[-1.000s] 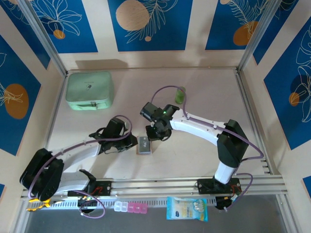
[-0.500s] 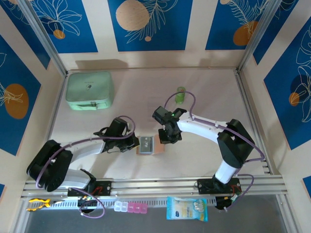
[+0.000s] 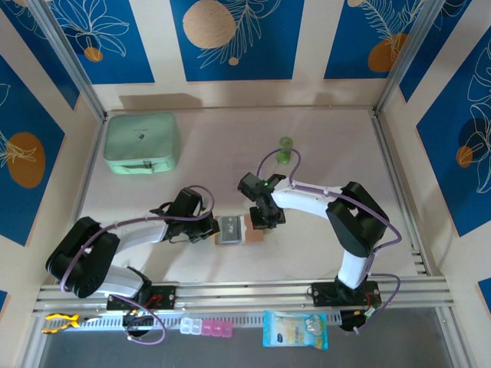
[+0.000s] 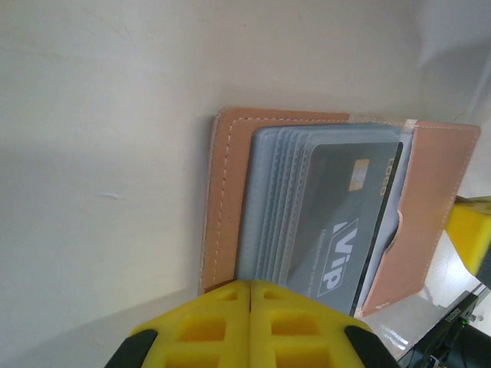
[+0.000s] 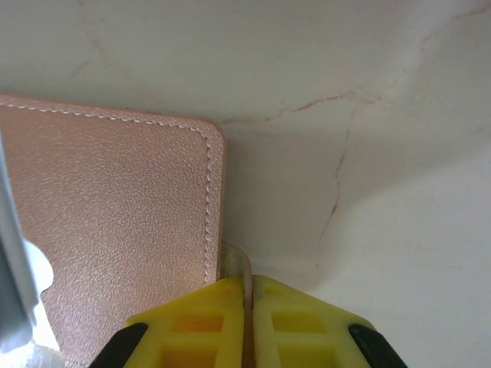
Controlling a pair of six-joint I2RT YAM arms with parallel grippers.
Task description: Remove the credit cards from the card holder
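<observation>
Presently on the table [image 3: 322, 146]:

1. Card holder [image 3: 236, 230]: tan-pink leather-like bifold, lying open and flat near the near edge, about midway between the left and right edges, between the two grippers. In the left wrist view its grey-blue pocket panels [image 4: 268, 207] are fanned in a stack, framed by the stitched tan cover.

2. Credit card [image 4: 345, 222]: dark grey, printed "VIP", with a small gold chip. It sits tucked in the pocket panels, its far end short of the cut-out tan flap. How many other cards are in the pockets cannot be told.

3. Left gripper [image 3: 212, 227]: at the holder's left edge. Its yellow fingers [image 4: 207, 326] are pressed together with no gap, tips over the edge of the holder. Whether anything is nipped between them cannot be told.

4. Right gripper [image 3: 263, 223]: at the holder's right edge. Its yellow fingers [image 5: 192, 322] are clenched, with the snap tab [image 5: 232, 263] of the holder caught at the seam between them.

5. Mint-green zip pouch [image 3: 142, 143]: in the far left corner, well apart from the holder.

6. Small green bottle [image 3: 285, 149]: upright, right of centre toward the far edge.

7. Pill organiser [image 3: 205, 328] and blue packet [image 3: 295, 330]: on the strip in front of the near edge.
</observation>
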